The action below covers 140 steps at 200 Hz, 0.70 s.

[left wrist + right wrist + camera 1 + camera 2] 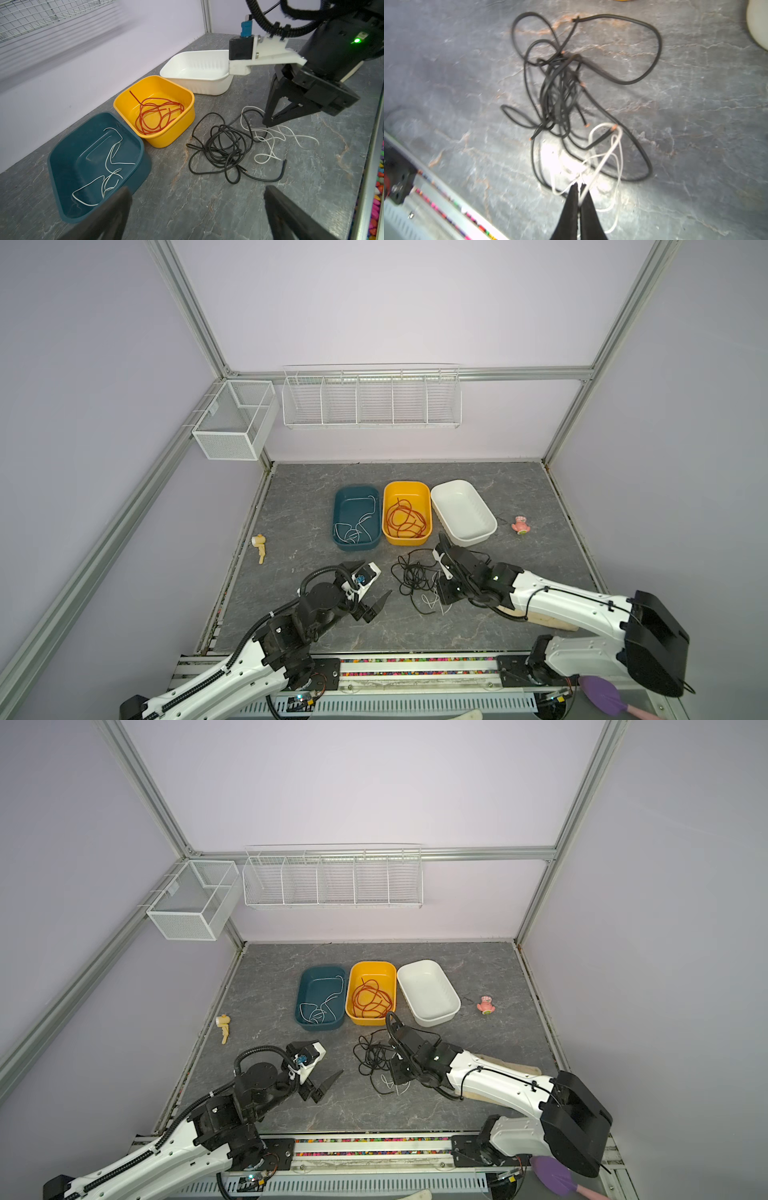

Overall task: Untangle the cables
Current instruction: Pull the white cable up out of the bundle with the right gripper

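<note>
The black cable [415, 578] is seen in both top views as a loose tangle on the table [519, 489], at lower centre of the frame, just below the yellow bin [405, 540]. At the tangle's lower right edge a white cable [610, 153] is laid over and through the black loops; the two are touching.

The right gripper [579, 186] is pressed shut – in the right wrist view a strand of the white cable is pinched between its tips, just above the table. The left gripper [197, 190] is held wide apart with nothing between its jaws, left of the tangle and clear of it.

Three bins are lined up across the middle of the top views. A second white cable [353, 529] is coiled in the blue bin [357, 546] on the left – the red cable [405, 522] is looped inside the yellow one beside it. The white bin [463, 510] is set at the right end, slightly angled.
</note>
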Each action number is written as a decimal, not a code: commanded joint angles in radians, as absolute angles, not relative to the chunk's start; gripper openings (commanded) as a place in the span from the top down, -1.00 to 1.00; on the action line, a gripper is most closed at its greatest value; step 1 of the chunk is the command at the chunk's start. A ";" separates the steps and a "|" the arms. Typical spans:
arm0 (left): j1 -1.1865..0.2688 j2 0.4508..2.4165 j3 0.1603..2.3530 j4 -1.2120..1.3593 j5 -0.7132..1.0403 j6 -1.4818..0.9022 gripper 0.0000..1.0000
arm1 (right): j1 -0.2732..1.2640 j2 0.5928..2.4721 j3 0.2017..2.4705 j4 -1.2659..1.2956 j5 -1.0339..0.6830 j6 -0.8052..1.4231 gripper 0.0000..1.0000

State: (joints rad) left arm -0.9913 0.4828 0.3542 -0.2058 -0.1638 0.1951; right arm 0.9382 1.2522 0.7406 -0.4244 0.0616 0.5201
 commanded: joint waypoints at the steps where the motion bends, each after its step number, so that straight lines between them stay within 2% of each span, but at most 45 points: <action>1: -0.996 0.484 0.357 -0.187 -0.173 0.203 -0.99 | 0.948 1.196 0.773 -0.492 -0.012 0.468 0.86; 91: -0.996 0.497 0.362 -0.191 -0.172 0.201 -0.99 | 0.948 0.999 0.873 -0.568 -0.121 0.396 0.86; 140: -0.996 0.495 0.362 -0.193 -0.173 0.203 -0.99 | 0.949 0.990 1.003 -0.620 -0.130 0.382 0.86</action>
